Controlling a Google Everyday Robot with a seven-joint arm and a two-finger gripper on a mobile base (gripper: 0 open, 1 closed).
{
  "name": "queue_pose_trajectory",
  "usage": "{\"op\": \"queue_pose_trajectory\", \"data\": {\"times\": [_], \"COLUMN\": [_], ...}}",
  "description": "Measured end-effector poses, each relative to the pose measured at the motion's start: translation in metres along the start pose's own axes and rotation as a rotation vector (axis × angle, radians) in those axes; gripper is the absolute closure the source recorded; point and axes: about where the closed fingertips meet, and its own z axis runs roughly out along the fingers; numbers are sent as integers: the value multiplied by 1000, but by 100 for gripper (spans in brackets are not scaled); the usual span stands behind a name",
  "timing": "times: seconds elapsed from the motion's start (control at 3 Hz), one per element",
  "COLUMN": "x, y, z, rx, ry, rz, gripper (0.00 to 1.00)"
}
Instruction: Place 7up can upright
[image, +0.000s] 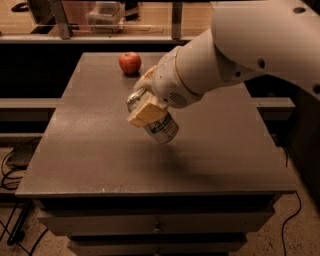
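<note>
gripper (141, 100) above table (85, 150) centre | fingers (146, 114) clamped on 7up can (163, 130) | can tilted, off the surface

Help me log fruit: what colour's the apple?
Red, camera view; pincer holds can above the table.

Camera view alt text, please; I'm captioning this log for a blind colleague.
The gripper, on a white arm reaching in from the right, holds the 7up can tilted over the middle of a grey table. A red apple sits near the table's far edge.
</note>
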Motion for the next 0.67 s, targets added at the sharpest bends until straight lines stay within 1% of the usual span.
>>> {"op": "queue_pose_trajectory", "data": {"times": [0.33,0.67], "x": [0,-4], "y": [-3,-11], "z": [7,14], "rx": [-25,-44], "ry": [-79,-174], "rz": [-17,-64], "gripper": [100,100]}}
